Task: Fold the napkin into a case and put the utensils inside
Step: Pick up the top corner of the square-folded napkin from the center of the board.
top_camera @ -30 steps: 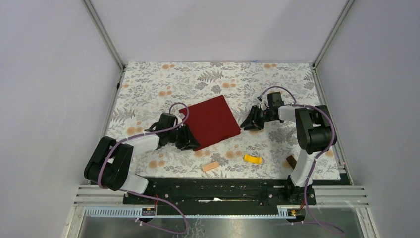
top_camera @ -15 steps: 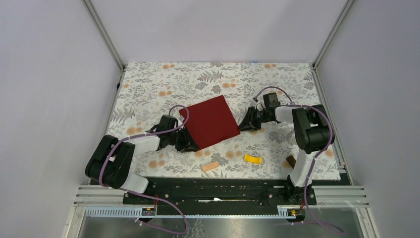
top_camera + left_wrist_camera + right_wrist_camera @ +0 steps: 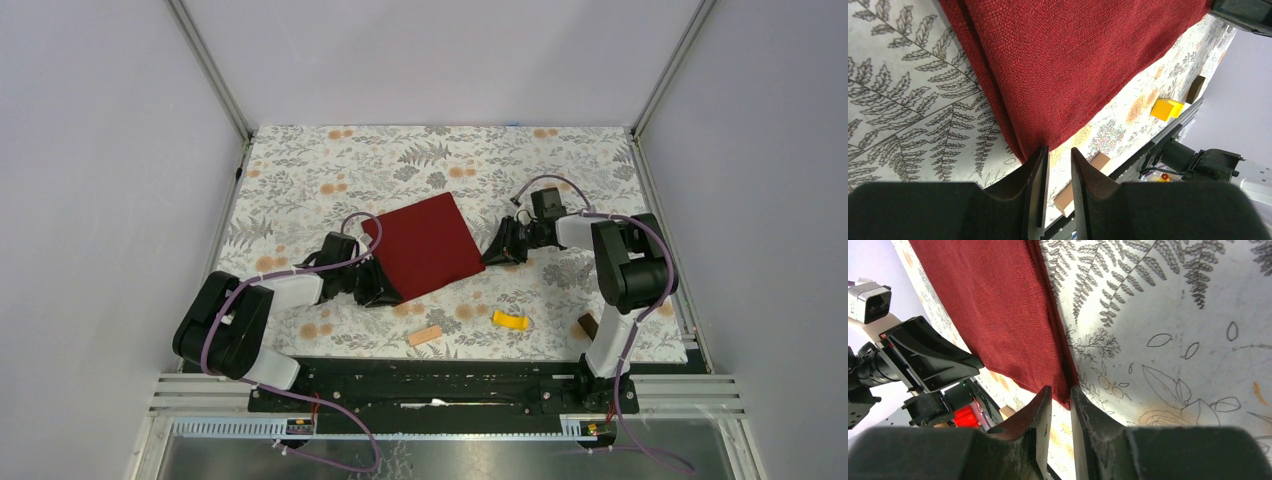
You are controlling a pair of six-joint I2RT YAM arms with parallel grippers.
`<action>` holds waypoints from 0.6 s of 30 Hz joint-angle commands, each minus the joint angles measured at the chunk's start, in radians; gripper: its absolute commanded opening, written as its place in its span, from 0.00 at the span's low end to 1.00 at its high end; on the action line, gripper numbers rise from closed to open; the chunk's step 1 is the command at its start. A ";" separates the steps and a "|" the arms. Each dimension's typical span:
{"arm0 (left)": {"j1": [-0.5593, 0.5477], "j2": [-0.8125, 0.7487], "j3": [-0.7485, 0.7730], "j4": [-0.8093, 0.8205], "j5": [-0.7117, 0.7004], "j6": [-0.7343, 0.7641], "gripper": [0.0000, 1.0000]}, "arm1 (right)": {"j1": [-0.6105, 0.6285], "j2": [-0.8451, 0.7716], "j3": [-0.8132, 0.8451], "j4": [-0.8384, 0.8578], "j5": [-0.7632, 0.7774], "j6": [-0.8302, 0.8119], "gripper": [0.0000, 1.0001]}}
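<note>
The dark red napkin (image 3: pixel 425 245) lies folded into a square, turned diamond-wise, on the floral tablecloth. My left gripper (image 3: pixel 385 290) is low at the napkin's near-left corner. In the left wrist view its jaws (image 3: pixel 1059 149) stand a narrow gap apart, with the napkin (image 3: pixel 1073 60) corner beside the left finger and only tablecloth in the gap. My right gripper (image 3: pixel 495 252) is at the napkin's right corner. In the right wrist view its jaws (image 3: pixel 1060 388) are narrowly apart, and the napkin (image 3: pixel 993 305) corner tip reaches between the fingertips. The knife and fork are out of view.
A tan block (image 3: pixel 425 335), a yellow block (image 3: pixel 510 321) and a brown block (image 3: pixel 588 325) lie near the front edge of the tablecloth. The black base rail (image 3: pixel 440 385) runs along the front. Metal frame posts and grey walls enclose the table.
My right gripper has moved left to the napkin's right corner, and its fingers look closer together. My left gripper has shifted slightly along the near-left corner. The napkin has not moved.
</note>
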 commanded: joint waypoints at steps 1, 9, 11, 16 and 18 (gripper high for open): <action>-0.002 0.026 -0.027 0.015 -0.054 0.022 0.28 | 0.015 -0.077 0.006 -0.018 0.000 -0.022 0.28; -0.002 0.032 -0.035 0.030 -0.053 0.015 0.28 | 0.026 -0.078 0.014 -0.015 -0.022 -0.014 0.30; -0.003 0.032 -0.034 0.030 -0.054 0.015 0.28 | 0.031 -0.066 0.011 -0.007 -0.023 -0.011 0.31; -0.002 0.029 -0.034 0.030 -0.053 0.013 0.28 | 0.037 -0.053 0.011 0.005 -0.019 -0.003 0.27; -0.003 0.027 -0.036 0.030 -0.055 0.013 0.28 | 0.038 -0.054 0.014 0.005 -0.007 -0.002 0.26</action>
